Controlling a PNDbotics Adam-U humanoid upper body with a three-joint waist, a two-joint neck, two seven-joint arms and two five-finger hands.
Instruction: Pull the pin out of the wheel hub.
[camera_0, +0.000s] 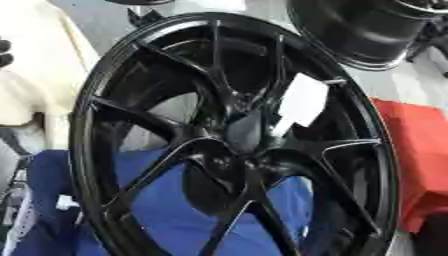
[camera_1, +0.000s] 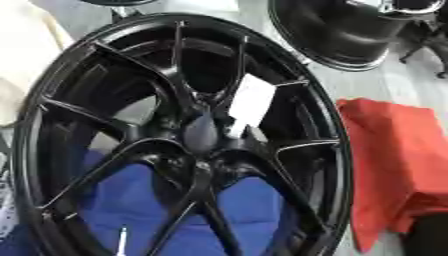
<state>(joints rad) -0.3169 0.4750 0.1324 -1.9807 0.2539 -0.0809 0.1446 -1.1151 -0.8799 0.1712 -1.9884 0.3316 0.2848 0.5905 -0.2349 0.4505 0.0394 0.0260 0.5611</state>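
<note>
two black wheels: one big spoked wheel hub (camera_0: 236, 145) up close, a second wheel (camera_1: 337, 32) behind it. one white tag (camera_0: 302, 102), one blue cloth (camera_0: 171, 210), one red cloth (camera_1: 394, 165).

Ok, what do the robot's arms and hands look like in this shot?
Only black fingertips show, at the left edge of the left eye view, so nothing more can be said of their look. The black wheel fills the picture, with a white tag near its hub, blue cloth beneath and red cloth to the right.
</note>
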